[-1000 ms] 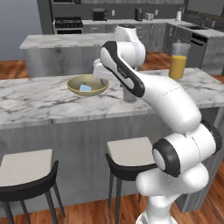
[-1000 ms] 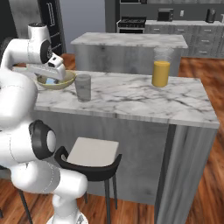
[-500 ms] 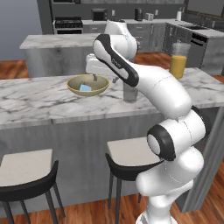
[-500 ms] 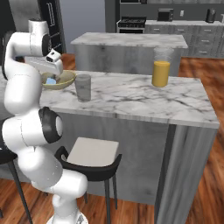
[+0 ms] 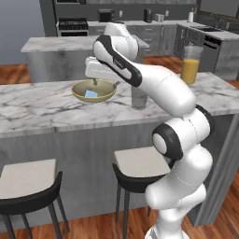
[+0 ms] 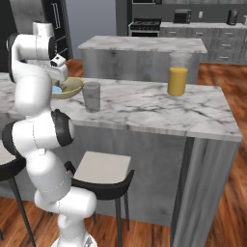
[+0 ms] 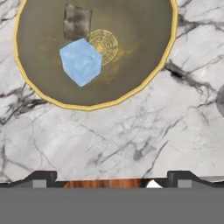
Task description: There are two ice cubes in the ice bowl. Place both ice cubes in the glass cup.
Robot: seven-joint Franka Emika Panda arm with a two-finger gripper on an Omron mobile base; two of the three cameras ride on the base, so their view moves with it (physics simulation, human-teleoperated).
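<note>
The tan-yellow ice bowl (image 5: 103, 97) stands on the marble counter, left of the glass cup (image 5: 139, 99). One pale-blue ice cube (image 7: 81, 61) lies in the bowl (image 7: 135, 48), left of its centre; it also shows as a blue speck (image 5: 91, 94). A dull grey square patch (image 7: 78, 22) lies beyond it, and I cannot tell what it is. My gripper (image 5: 105, 84) hangs open just above the bowl's near rim, fingertips (image 7: 43, 177) wide apart with nothing between them. From the right, the bowl (image 6: 72, 89) peeks out behind my arm, beside the cup (image 6: 91, 96).
A taller glass of orange juice (image 5: 189, 66) stands at the counter's right end (image 6: 177, 75). Two stools (image 5: 140, 163) sit under the counter's front edge. A second island and kitchen units stand behind.
The arm has shifted slightly left over the bowl. The gripper has stayed open.
</note>
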